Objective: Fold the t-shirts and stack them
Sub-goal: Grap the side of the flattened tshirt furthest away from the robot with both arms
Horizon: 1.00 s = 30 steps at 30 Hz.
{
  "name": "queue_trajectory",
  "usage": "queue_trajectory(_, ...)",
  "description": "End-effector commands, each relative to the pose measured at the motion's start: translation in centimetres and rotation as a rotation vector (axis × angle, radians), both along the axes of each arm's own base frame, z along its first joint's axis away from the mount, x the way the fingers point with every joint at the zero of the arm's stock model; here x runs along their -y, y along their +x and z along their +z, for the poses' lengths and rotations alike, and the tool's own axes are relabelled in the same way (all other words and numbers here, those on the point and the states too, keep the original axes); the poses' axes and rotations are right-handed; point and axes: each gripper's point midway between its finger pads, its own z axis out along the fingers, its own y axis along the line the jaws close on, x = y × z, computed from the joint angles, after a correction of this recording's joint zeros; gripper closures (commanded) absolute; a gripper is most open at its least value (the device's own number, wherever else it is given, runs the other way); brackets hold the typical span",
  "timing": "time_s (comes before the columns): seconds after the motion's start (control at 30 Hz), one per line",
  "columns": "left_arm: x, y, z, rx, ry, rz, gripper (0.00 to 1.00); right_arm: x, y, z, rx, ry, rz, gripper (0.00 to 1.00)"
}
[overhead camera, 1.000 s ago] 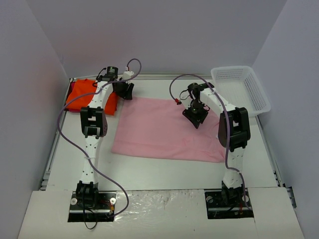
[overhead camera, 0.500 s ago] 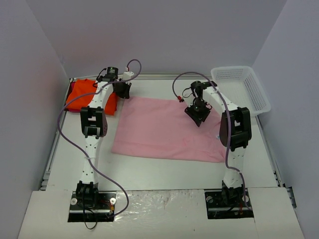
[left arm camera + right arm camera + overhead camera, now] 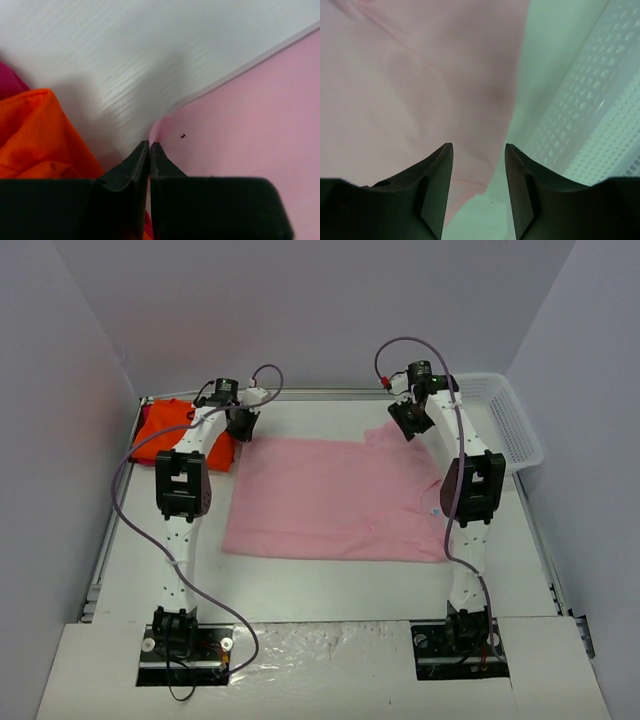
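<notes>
The light pink t-shirt (image 3: 330, 500) lies spread flat in the middle of the table, with one sleeve sticking out at its far right corner. My left gripper (image 3: 243, 425) is shut on the shirt's far left corner; in the left wrist view the pink cloth (image 3: 240, 125) rises into the closed fingertips (image 3: 149, 144). The orange t-shirt (image 3: 165, 430) lies folded at the far left, just beside that gripper (image 3: 35, 135). My right gripper (image 3: 408, 420) hangs open over the pink sleeve (image 3: 420, 75), nothing between its fingers (image 3: 479, 147).
A white mesh basket (image 3: 500, 420) stands at the far right, close beside the right gripper (image 3: 600, 125). The table's raised edges run along the back and left. Purple cables loop from both arms.
My left gripper has shut on the pink shirt's far left corner. My right arm has moved from over the shirt's middle to its far right corner, where a sleeve now sticks out.
</notes>
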Motion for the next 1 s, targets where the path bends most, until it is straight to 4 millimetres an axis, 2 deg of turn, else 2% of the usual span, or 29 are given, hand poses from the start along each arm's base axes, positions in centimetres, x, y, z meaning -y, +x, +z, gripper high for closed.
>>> queue_trajectory(0.0, -1.2, 0.4, 6.5, 0.129, 0.043, 0.041, 0.98, 0.3, 1.7, -1.0, 0.009, -0.012, -0.042, 0.59)
queue_trajectory(0.03, -1.3, 0.2, 6.4, 0.127, 0.051, 0.041, 0.98, 0.0, 2.2, -1.6, 0.009, 0.006, -0.043, 0.59)
queue_trajectory(0.07, -1.4, -0.3, 5.8, 0.113, 0.057, 0.043, 0.98, -0.3, 3.1, -1.4, 0.038, 0.022, -0.041, 0.6)
queue_trajectory(0.13, -1.5, -0.8, 6.6, 0.122, 0.064, 0.038, 0.97, -1.0, 3.8, -2.0, 0.044, 0.056, -0.026, 0.6)
queue_trajectory(0.23, -1.7, -1.3, 6.7, 0.121, 0.071, 0.043, 0.98, -1.7, 5.9, -1.8, 0.116, 0.092, -0.017, 0.6)
queue_trajectory(0.4, -1.5, -2.1, 7.0, 0.122, 0.068, 0.041, 0.98, -2.9, 8.0, -1.2, 0.195, 0.157, 0.011, 0.6)
queue_trajectory(0.57, -1.3, -2.3, 6.8, 0.121, 0.074, 0.053, 0.98, -4.1, 10.9, -1.3, 0.289, 0.21, 0.03, 0.58)
queue_trajectory(0.7, -1.2, -2.3, 6.9, 0.123, 0.078, 0.062, 0.98, -3.5, 12.9, -2.6, 0.342, 0.188, -0.001, 0.56)
queue_trajectory(0.73, -1.3, -2.3, 6.8, 0.121, 0.079, 0.062, 0.98, -3.5, 13.6, -2.4, 0.37, 0.196, -0.012, 0.55)
queue_trajectory(0.9, -1.0, -2.4, 6.5, 0.115, 0.088, 0.066, 0.98, -3.1, 14.9, -3.8, 0.394, 0.223, -0.043, 0.53)
queue_trajectory(0.97, -1.0, -2.4, 6.3, 0.116, 0.099, 0.069, 0.98, -3.4, 15.7, -3.2, 0.413, 0.276, -0.05, 0.53)
